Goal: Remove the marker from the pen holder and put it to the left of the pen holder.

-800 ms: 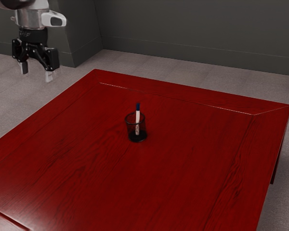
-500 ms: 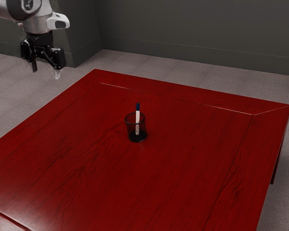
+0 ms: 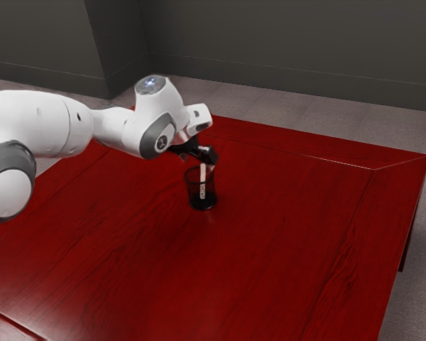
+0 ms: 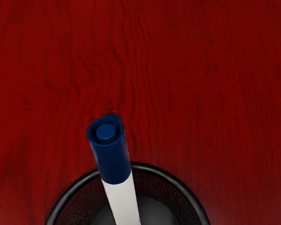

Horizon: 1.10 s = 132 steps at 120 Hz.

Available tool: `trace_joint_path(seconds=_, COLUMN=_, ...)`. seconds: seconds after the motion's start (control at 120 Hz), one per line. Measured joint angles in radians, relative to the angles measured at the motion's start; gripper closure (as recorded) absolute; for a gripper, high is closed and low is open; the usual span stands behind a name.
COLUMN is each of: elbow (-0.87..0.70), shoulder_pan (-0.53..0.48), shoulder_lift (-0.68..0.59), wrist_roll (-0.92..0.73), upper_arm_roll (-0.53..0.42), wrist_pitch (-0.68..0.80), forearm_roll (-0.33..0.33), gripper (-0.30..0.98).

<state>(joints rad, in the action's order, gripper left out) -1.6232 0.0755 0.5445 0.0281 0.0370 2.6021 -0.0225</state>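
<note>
The end effector [image 3: 199, 160] has come from well off the surface [image 3: 270, 249] to the marker's [image 4: 123, 201] upper end — how far open it is, or whether it grips anything, I cannot tell. Below it, the marker still leans in the pen holder [image 4: 179, 183]. The exterior view hides the blue cap [image 4: 113, 161] — the wrist view shows it, but cuts off the holder.

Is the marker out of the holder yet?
No, the marker still stands inside the holder's rim, blue cap up.
</note>
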Motion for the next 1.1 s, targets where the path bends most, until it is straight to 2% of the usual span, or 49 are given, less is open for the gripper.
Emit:
trace_joint_path(seconds=0.158, elbow=0.072, shoulder_pan=-0.001, shoulder_lift=0.096, wrist_roll=0.018, upper_arm_roll=0.010, wrist_pitch=0.155, forearm_roll=0.030, gripper=0.00)
trace_joint_path(seconds=0.333, elbow=0.075, shoulder_pan=-0.011, shoulder_lift=0.134, wrist_roll=0.035, upper_arm_roll=0.013, wrist_pitch=0.241, forearm_roll=0.060, gripper=0.00)
trace_joint_path(seconds=0.558, elbow=-0.023, shoulder_pan=-0.010, shoulder_lift=0.081, wrist_roll=0.050, upper_arm_roll=0.014, wrist_pitch=0.284, forearm_roll=0.071, gripper=0.00)
trace_joint_path(seconds=0.967, elbow=-0.009, shoulder_pan=-0.010, shoulder_lift=0.104, wrist_roll=0.063, upper_arm_roll=0.015, wrist_pitch=0.301, forearm_roll=0.060, gripper=0.02)
trace_joint_path(seconds=1.017, elbow=-0.007, shoulder_pan=-0.010, shoulder_lift=0.104, wrist_roll=0.064, upper_arm_roll=0.015, wrist_pitch=0.301, forearm_roll=0.060, gripper=0.05)
trace_joint_path(seconds=1.1, elbow=-0.006, shoulder_pan=-0.010, shoulder_lift=0.101, wrist_roll=0.060, upper_arm_roll=0.015, wrist_pitch=0.302, forearm_roll=0.059, gripper=0.23)
